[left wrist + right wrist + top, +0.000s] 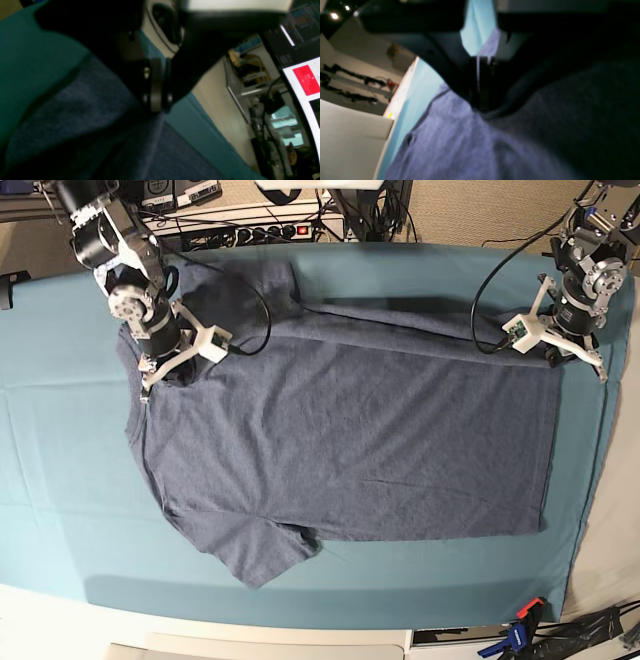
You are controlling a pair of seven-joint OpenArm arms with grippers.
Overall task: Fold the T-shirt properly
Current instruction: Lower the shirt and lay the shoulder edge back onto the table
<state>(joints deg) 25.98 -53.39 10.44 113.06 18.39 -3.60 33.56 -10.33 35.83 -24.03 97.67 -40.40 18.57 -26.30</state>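
The blue-grey T-shirt lies spread on the teal table cloth, plain side up, with its sleeves toward the left and its hem toward the right. My right gripper is at the shirt's far left shoulder, shut on the fabric that hangs from its tips. My left gripper is at the far right hem corner. Its fingers are pressed together on the cloth of the T-shirt. The shirt's far edge is slightly raised and casts a shadow.
A power strip and cables run along the table's back edge. A clamp sits at the front right corner. A lit monitor stands beyond the table's right side. Teal cloth surrounds the shirt.
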